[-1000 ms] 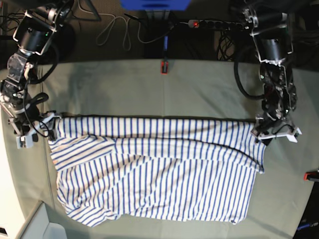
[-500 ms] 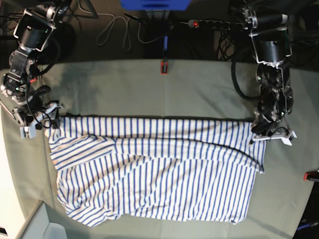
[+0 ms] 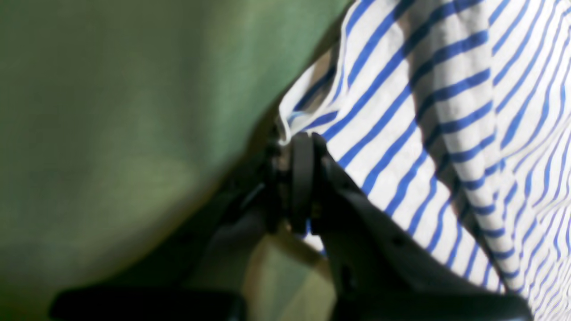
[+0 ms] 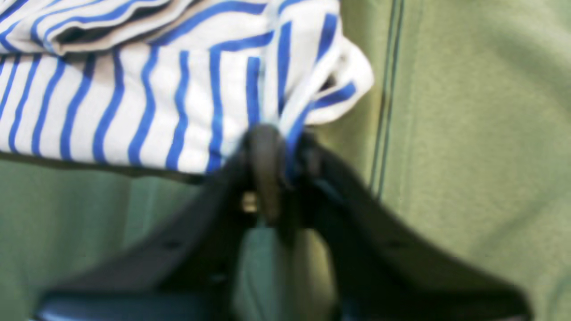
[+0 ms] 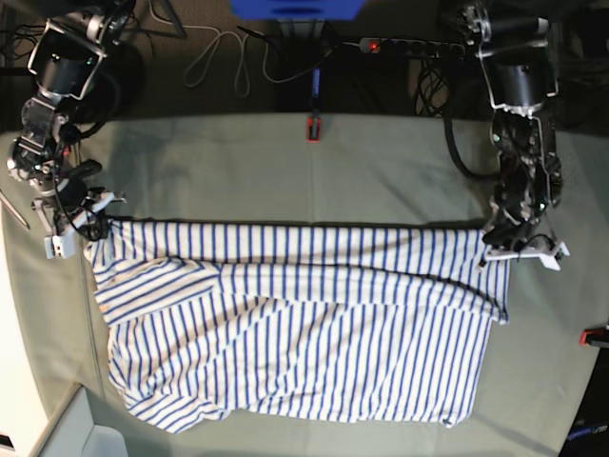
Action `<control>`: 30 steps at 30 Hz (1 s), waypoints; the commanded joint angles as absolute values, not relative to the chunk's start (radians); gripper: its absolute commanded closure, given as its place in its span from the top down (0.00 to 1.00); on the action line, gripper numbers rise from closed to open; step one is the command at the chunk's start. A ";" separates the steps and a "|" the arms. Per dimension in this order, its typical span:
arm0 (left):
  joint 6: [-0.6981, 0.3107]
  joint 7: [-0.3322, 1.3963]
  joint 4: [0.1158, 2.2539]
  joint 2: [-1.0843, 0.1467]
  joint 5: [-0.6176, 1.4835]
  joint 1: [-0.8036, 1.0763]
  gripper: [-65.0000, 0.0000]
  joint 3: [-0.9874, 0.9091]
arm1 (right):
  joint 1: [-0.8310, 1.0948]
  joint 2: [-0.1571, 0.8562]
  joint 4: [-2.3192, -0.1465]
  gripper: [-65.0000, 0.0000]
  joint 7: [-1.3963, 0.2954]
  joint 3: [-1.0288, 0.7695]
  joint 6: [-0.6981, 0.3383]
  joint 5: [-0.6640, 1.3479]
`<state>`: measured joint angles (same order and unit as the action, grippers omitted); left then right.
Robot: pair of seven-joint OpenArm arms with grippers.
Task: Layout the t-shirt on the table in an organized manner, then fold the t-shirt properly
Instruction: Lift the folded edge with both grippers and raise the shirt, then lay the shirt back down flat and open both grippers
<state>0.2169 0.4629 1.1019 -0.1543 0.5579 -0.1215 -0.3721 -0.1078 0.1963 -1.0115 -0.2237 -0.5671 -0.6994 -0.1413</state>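
White t-shirt (image 5: 295, 324) with thin blue stripes, running up-down across the body in the base view, slanting on the folded sleeve part at the left. Same white and bright blue in both wrist views (image 3: 446, 111) (image 4: 178, 89), with greyish shadow in the creases. Pale grey-green table (image 5: 285, 171) cloth, faint crease lines, greener in the wrist views (image 4: 468, 133). Black left gripper (image 3: 303, 147) and black right gripper (image 4: 274, 133). Small red clip (image 5: 313, 129) at the far table edge. Black power strip (image 5: 409, 44) with a red-lit switch, white cable (image 5: 224, 57) on dark floor, blue box (image 5: 295, 8) at top.
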 commanded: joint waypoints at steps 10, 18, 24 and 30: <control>0.216 0.642 1.334 -0.191 0.558 -0.203 0.00 -0.426 | -0.145 0.226 -1.371 0.00 -0.300 -0.621 -0.698 -0.127; 0.217 0.822 1.342 -0.249 0.556 -0.361 0.00 -0.427 | -0.275 0.274 -1.385 0.00 -0.499 -0.568 -0.698 -0.130; 0.217 0.828 1.340 -0.242 0.558 -0.275 0.00 -0.498 | -0.162 0.266 -1.385 0.00 -0.495 -0.575 -0.698 -0.127; 0.216 0.826 1.340 -0.242 0.558 -0.170 0.00 -0.532 | -0.079 0.216 -1.399 0.00 -0.458 -0.613 -0.698 -0.128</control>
<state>0.2131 0.8558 1.3167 -0.2192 0.5671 -0.1486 -0.5240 -0.0700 0.1875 -1.3731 -0.4759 -0.6006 -0.7036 -0.1261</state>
